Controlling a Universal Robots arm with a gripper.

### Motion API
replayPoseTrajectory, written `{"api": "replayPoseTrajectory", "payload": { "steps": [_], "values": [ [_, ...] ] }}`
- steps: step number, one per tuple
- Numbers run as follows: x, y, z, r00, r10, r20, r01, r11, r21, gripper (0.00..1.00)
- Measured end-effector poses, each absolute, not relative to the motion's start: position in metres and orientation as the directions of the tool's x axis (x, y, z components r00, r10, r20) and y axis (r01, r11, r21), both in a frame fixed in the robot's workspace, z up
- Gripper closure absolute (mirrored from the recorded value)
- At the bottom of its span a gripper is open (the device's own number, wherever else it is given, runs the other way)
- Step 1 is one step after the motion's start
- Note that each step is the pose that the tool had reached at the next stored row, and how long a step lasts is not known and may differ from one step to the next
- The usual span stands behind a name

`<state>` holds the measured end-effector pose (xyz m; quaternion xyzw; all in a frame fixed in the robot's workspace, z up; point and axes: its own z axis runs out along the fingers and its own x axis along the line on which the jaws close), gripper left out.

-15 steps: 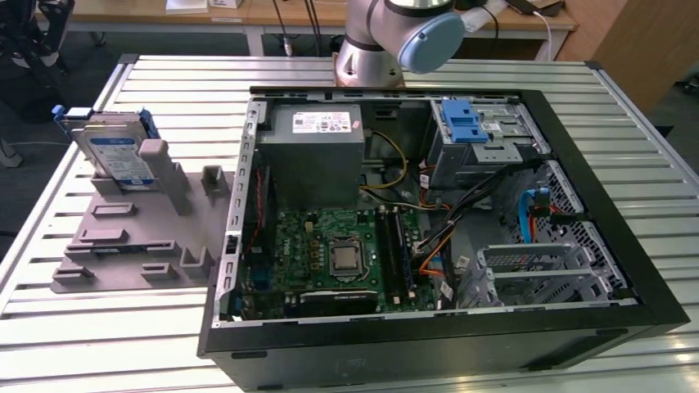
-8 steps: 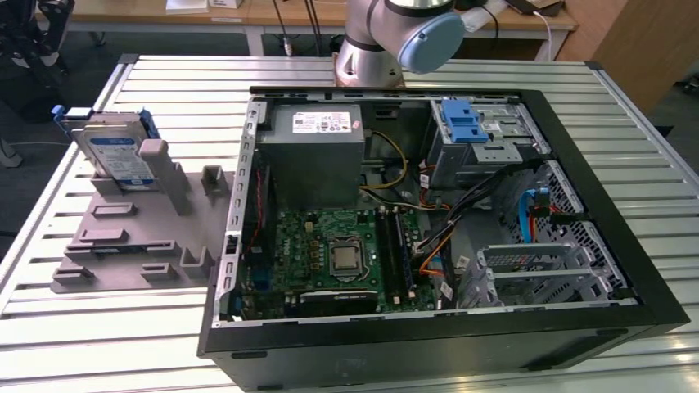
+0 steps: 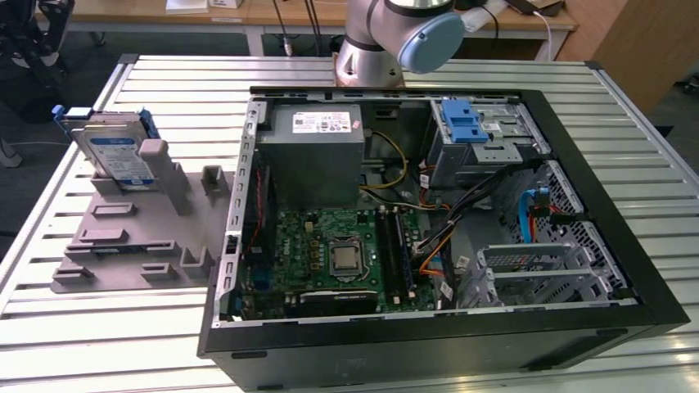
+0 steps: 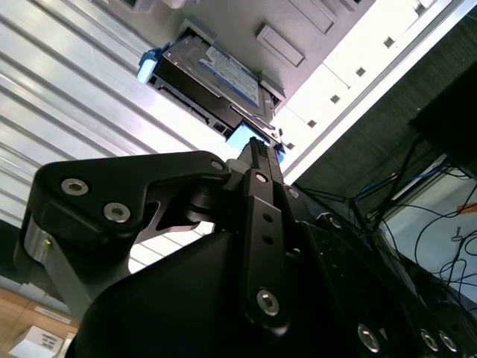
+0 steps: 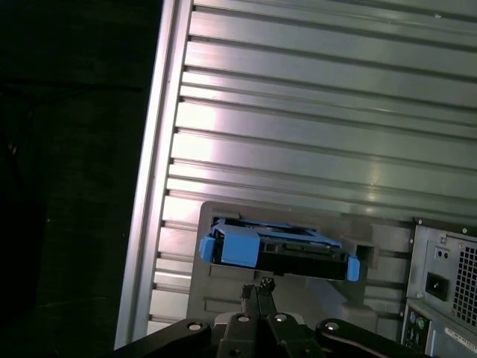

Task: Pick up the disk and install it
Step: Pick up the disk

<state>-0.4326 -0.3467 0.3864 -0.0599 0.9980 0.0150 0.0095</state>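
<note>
Disk (image 3: 114, 155) in blue carrier standing on edge in a grey holder (image 3: 120, 237) on the slatted surface (image 3: 110, 327), at the exterior view's left of the open computer case (image 3: 437, 344), end effector (image 5: 257, 286) hovering apart from the disk, fully closed, gripping nothing

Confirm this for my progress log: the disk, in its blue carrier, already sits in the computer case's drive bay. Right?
Not right. The disk, in its blue carrier, stands in the grey holder on the table, at the exterior view's left of the computer case, not in its drive bay. The exterior view shows this.
</note>
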Motion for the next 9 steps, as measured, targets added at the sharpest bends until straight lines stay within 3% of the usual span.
{"api": "replayPoseTrajectory", "payload": {
  "steps": [9],
  "values": [
    [-0.4326, -0.3468, 0.3864, -0.990, -0.142, -0.021, -0.143, 0.989, 0.029, 0.89]
  ]
}}
